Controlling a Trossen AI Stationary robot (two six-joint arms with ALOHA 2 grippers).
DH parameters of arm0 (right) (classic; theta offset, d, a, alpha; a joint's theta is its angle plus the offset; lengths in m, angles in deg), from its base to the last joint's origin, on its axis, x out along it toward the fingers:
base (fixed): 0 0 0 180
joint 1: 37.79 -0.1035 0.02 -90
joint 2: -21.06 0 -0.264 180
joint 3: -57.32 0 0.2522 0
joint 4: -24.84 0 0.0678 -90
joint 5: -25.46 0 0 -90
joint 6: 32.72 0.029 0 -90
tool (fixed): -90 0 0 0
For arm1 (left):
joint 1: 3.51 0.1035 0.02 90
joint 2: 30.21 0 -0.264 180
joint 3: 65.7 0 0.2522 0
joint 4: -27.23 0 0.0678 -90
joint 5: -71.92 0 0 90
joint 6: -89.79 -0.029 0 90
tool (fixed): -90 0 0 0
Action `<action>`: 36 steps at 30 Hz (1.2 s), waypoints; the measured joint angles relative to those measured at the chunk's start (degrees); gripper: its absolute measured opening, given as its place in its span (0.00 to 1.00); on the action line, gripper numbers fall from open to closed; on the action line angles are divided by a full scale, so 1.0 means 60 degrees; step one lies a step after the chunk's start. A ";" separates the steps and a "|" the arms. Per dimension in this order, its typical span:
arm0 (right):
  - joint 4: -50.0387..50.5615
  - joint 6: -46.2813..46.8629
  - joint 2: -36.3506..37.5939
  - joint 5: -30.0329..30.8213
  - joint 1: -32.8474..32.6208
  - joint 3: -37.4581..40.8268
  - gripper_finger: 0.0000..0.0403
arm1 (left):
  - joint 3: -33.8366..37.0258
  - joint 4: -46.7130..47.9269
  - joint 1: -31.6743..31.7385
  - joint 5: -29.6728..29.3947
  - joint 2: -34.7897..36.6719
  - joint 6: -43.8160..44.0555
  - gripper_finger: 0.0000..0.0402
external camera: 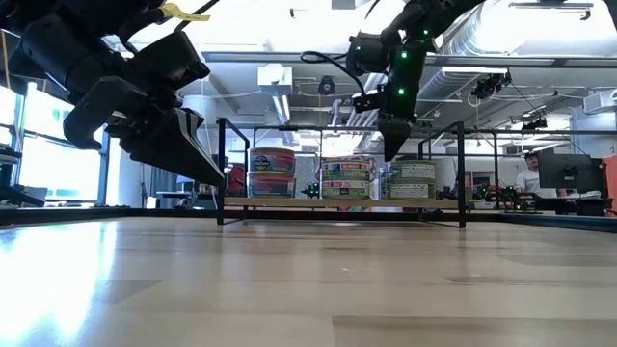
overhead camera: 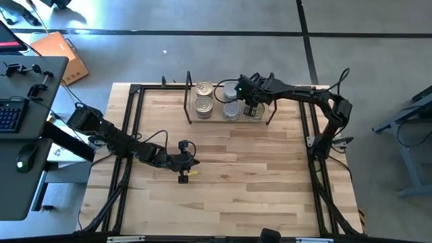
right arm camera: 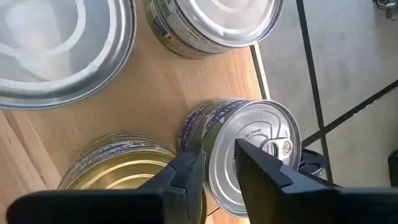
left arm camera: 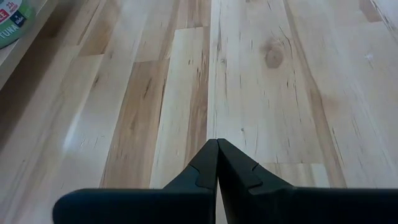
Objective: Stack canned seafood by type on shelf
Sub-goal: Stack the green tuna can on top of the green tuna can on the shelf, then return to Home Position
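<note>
The shelf is a low light-wood board with black wire ends, standing at the table's far side. Several short round tins sit on it in small stacks. Silver lids and a gold lid show in the right wrist view. My right gripper is open and points down over the rightmost stack, at a tin with a silver pull-tab lid. My left gripper is shut and hangs above the bare table middle, away from the shelf. My right gripper stands from above at the pull-tab tin's rim, with one finger beside its side wall and the other over its lid. I cannot tell whether either finger touches the tin, which sits upright on the stack.
Black frame rails run along the table's sides. A desk with a keyboard and a cardboard box stand off the table's left. A person sits far behind. Bare wood lies between the shelf and the near edge.
</note>
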 joint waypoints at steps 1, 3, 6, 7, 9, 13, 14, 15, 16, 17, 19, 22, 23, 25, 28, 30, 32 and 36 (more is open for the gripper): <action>0.0029 0.0064 0.0008 -0.0003 0.0000 -0.0016 0.20 | 0.0000 0.0000 0.0001 0.0001 0.0000 -0.0002 0.00; 0.0083 0.0278 0.0019 -0.0002 0.0000 -0.0133 0.19 | 0.0000 -0.0004 0.0004 0.0001 0.0000 -0.0016 0.00; 0.0078 0.0652 0.0048 -0.0042 0.0093 -0.0240 0.19 | 0.0000 -0.0004 0.0004 0.0001 0.0000 -0.0015 0.00; 0.0083 0.0786 0.0048 -0.0176 0.0162 -0.0240 0.19 | 0.0000 -0.0003 0.0001 0.0001 0.0000 -0.0015 0.00; 0.0076 0.1161 0.0047 -0.0506 0.0391 -0.0224 0.19 | 0.0000 -0.0004 0.0004 0.0001 0.0000 -0.0015 0.00; 0.0154 0.2041 -0.0098 -0.0651 0.0905 -0.0211 0.19 | 0.0000 -0.0004 0.0004 0.0001 0.0000 -0.0015 0.00; 0.0164 0.2156 -0.0136 -0.0701 0.1014 -0.0206 0.19 | 0.0000 -0.0002 0.0004 0.0001 0.0000 -0.0011 0.00; 0.0156 0.2238 -0.0171 -0.0828 0.1113 -0.0204 0.19 | -0.0002 -0.0004 0.0004 0.0001 0.0000 -0.0011 0.00; 0.0142 0.2302 -0.0209 -0.0949 0.1190 -0.0204 0.19 | -0.0004 0.0000 0.0004 0.0001 0.0000 -0.0014 0.00; 0.0129 0.2339 -0.0254 -0.1014 0.1246 -0.0204 0.19 | -0.0004 -0.0004 0.0004 0.0001 0.0000 -0.0013 0.00; 0.0089 0.2346 -0.0377 -0.1052 0.1303 -0.0204 0.19 | -0.0007 0.0000 0.0004 0.0001 0.0000 -0.0015 0.00; 0.0013 0.2338 -0.0413 -0.1023 0.1322 -0.0204 0.19 | -0.0007 0.0000 0.0004 0.0005 0.0004 -0.0011 0.00; -0.0033 0.2332 -0.0418 -0.1020 0.1322 -0.0204 0.19 | -0.0007 0.0000 0.0004 0.0005 0.0004 -0.0012 0.00; -0.0137 0.2329 -0.0393 -0.1024 0.1319 -0.0204 0.19 | -0.0007 0.0000 0.0004 0.0005 0.0004 -0.0011 0.00; -0.0118 0.2328 -0.0171 -0.1030 0.1257 -0.0193 0.19 | -0.0007 0.0000 0.0004 0.0005 0.0004 0.0000 0.00; -0.0081 0.2350 0.0131 -0.1023 0.1150 -0.0193 0.19 | -0.0007 0.0002 -0.0005 0.0004 0.0004 0.0004 0.00; -0.0052 0.2404 0.0521 -0.1023 0.0953 -0.0193 0.19 | -0.0007 0.0037 -0.0053 0.0005 0.0004 0.0015 0.00; -0.0063 0.2233 0.1511 -0.1532 0.0208 -0.0193 0.15 | -0.0007 0.0073 -0.0220 0.0005 0.0004 0.0129 0.00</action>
